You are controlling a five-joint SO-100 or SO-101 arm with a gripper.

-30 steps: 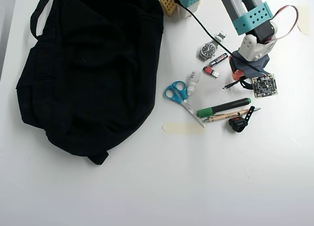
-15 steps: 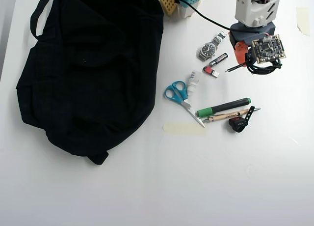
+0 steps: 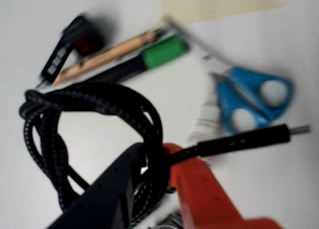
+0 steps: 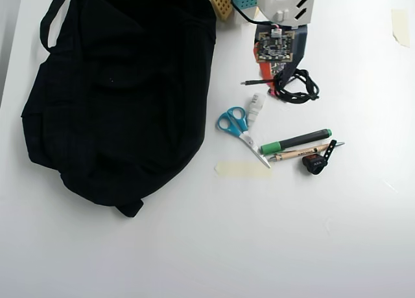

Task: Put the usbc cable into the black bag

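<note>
The usbc cable is a black braided coil hanging from my gripper, which is shut on it between a dark blue jaw and an orange jaw. Its plug end sticks out to the right in the wrist view. In the overhead view the gripper is near the top centre, with the cable coil to its right and the plug pointing left. The black bag lies flat over the left half, its right edge a short way left of the plug.
Below the gripper lie blue scissors, a small white item, a black-and-green marker, a pencil and a small black-and-red item. A tape strip is stuck on the white table.
The arm has lifted the cable off the table on the right and swung left toward the bag. The watch and small items near it are now hidden under the arm.
</note>
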